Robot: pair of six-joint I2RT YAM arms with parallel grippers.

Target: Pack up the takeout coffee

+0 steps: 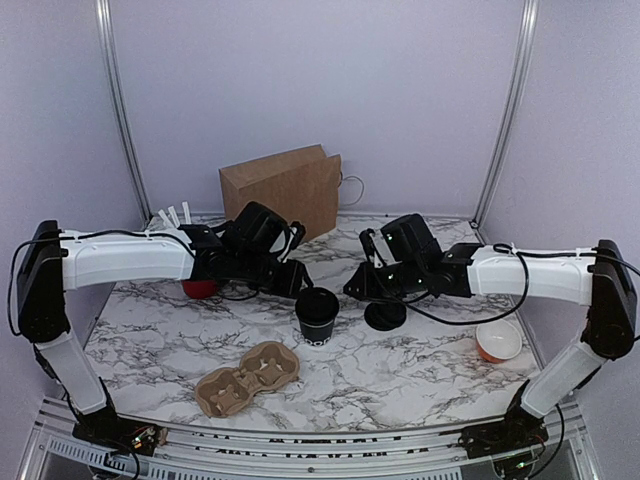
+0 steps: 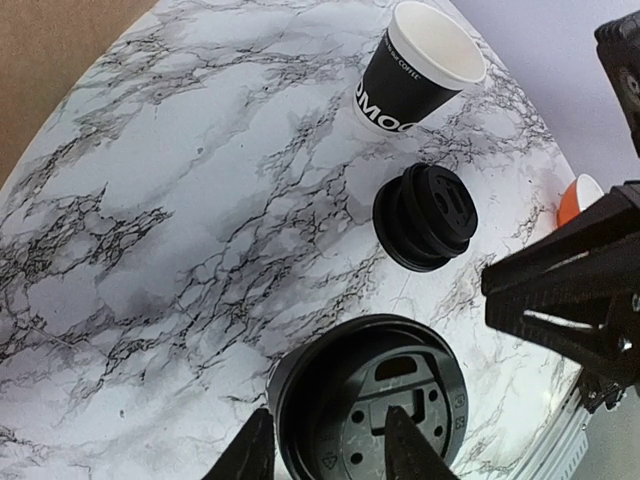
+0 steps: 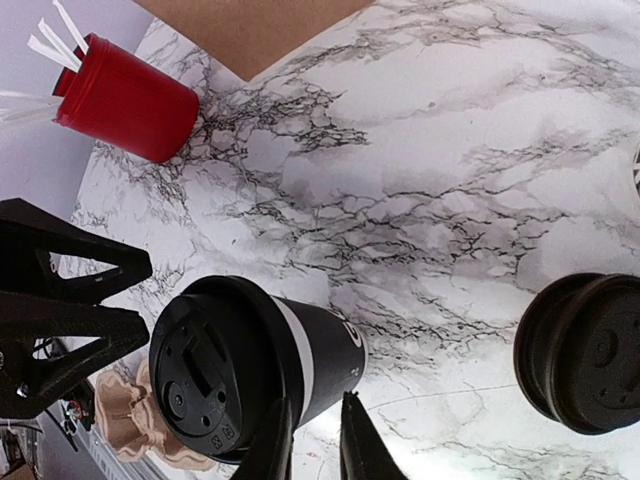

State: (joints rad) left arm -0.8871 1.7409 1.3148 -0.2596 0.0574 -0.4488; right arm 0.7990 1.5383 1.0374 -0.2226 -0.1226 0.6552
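Note:
The takeout coffee (image 1: 317,316), a black cup with a black lid on it, stands upright mid-table. My left gripper (image 1: 297,283) is just behind and left of it. In the left wrist view the gripper (image 2: 327,412) is open: one finger is left of the cup (image 2: 370,400) and the other is over its lid. I cannot tell whether it touches. My right gripper (image 1: 357,287) is just right of the cup. In the right wrist view the gripper (image 3: 313,400) has its jaws a narrow gap apart and holds nothing, beside the cup (image 3: 250,370).
A stack of black lids (image 1: 385,316) sits right of the cup. An open black cup with a white interior (image 2: 420,65) stands beyond it. A cardboard cup carrier (image 1: 248,378) lies in front, an orange bowl (image 1: 498,342) at right, a brown bag (image 1: 283,190) at back, and a red cup of sticks (image 3: 125,98) at left.

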